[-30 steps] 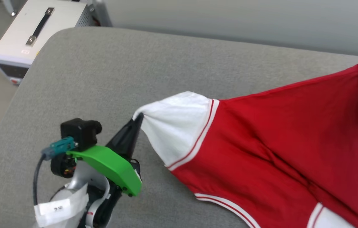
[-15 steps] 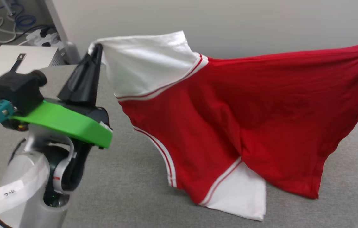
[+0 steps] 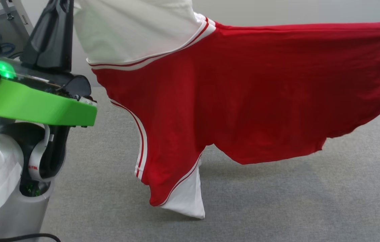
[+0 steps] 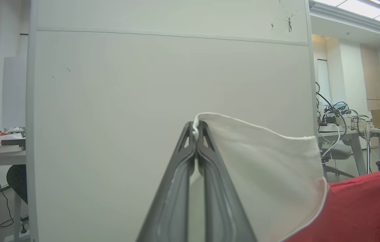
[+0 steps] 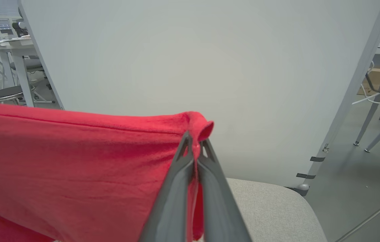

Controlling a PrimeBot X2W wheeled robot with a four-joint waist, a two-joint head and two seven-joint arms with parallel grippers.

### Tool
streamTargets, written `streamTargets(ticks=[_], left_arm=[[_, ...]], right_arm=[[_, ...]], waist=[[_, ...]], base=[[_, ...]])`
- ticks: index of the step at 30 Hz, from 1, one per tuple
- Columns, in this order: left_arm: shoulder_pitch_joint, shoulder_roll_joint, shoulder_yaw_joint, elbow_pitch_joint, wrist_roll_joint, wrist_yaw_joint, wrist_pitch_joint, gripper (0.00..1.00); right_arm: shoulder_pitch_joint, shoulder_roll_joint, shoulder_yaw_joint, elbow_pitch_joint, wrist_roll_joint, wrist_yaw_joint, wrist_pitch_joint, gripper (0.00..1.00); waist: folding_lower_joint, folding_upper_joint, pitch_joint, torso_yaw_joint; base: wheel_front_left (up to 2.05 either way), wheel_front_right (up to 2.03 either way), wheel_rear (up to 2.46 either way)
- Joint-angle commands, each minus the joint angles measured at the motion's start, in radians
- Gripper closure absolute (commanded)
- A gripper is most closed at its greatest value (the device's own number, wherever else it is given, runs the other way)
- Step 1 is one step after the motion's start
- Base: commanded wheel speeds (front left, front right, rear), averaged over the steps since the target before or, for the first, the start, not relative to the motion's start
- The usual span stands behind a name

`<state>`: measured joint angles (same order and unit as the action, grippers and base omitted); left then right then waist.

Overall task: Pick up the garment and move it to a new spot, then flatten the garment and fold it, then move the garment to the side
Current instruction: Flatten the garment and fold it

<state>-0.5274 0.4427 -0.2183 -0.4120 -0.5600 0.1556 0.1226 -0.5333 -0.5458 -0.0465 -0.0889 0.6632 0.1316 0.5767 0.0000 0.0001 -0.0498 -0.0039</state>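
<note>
The garment (image 3: 243,84), red with white sleeves and striped trim, hangs stretched in the air between my two grippers. My left gripper (image 3: 62,4) is at the head view's top left, shut on the edge of one white sleeve (image 4: 270,174); the left wrist view shows its tips (image 4: 195,129) pinching that edge. My right gripper (image 5: 195,143) is shut on a rolled red corner of the garment (image 5: 75,161). The other white sleeve (image 3: 186,198) dangles lowest, just above or touching the grey padded surface (image 3: 294,201); I cannot tell which.
A pale partition wall (image 4: 142,101) stands right behind the padded surface, whose rounded right end (image 5: 270,208) shows in the right wrist view. Desks with cables (image 4: 344,127) and a stool (image 5: 5,94) stand beyond the wall's edges.
Both grippers have risen and lifted the garment off the grey surface, so it now hangs spread between them. The head view has shifted too, and the pale box at the upper left has left it.
</note>
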Motion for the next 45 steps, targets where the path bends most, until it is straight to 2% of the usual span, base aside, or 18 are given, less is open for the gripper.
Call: streamTargets(ticks=[1, 13, 17, 25, 29, 34, 45], left_arm=[[-0.027, 0.010, 0.008, -0.007, 0.014, -0.003, -0.007, 1.00], [-0.130, 0.084, 0.011, -0.008, 0.033, -0.041, 0.058, 1.00], [-0.206, 0.119, 0.012, -0.012, 0.039, -0.065, 0.096, 1.00], [-0.453, 0.188, 0.018, 0.072, 0.025, -0.154, 0.169, 1.00], [-0.636, 0.207, 0.014, 0.172, 0.048, -0.204, 0.160, 1.00], [-0.878, 0.195, -0.017, 0.351, 0.105, -0.244, 0.092, 1.00], [-1.360, 0.162, -0.159, 0.819, 0.276, -0.280, -0.113, 1.00]], right_arm=[[0.018, 0.007, -0.013, -0.018, -0.004, -0.001, 0.000, 1.00], [0.014, 0.011, -0.083, -0.076, -0.010, -0.001, -0.034, 1.00], [-0.027, 0.006, -0.095, -0.077, -0.023, -0.001, -0.072, 1.00], [-0.203, 0.013, -0.087, -0.014, -0.015, -0.001, -0.088, 1.00], [-0.355, 0.007, -0.062, 0.044, -0.043, -0.001, -0.104, 1.00], [-0.587, 0.031, -0.009, 0.180, -0.100, -0.001, -0.163, 1.00], [-1.011, 0.131, 0.068, 0.553, -0.240, -0.001, -0.388, 1.00]], waist=[[0.0000, -0.0001, 0.000, -0.004], [0.0000, -0.0001, 0.077, -0.011], [0.0000, -0.0001, 0.155, -0.013], [0.0000, -0.0001, 0.366, -0.023], [0.0000, -0.0001, 0.479, -0.028], [0.0000, -0.0001, 0.600, -0.043], [0.0000, -0.0001, 0.766, -0.065]], base=[[0.00, 0.00, 0.00], [0.00, 0.00, 0.00], [0.00, 0.00, 0.00], [0.00, 0.00, 0.00], [0.00, 0.00, 0.00], [0.00, 0.00, 0.00], [0.00, 0.00, 0.00]])
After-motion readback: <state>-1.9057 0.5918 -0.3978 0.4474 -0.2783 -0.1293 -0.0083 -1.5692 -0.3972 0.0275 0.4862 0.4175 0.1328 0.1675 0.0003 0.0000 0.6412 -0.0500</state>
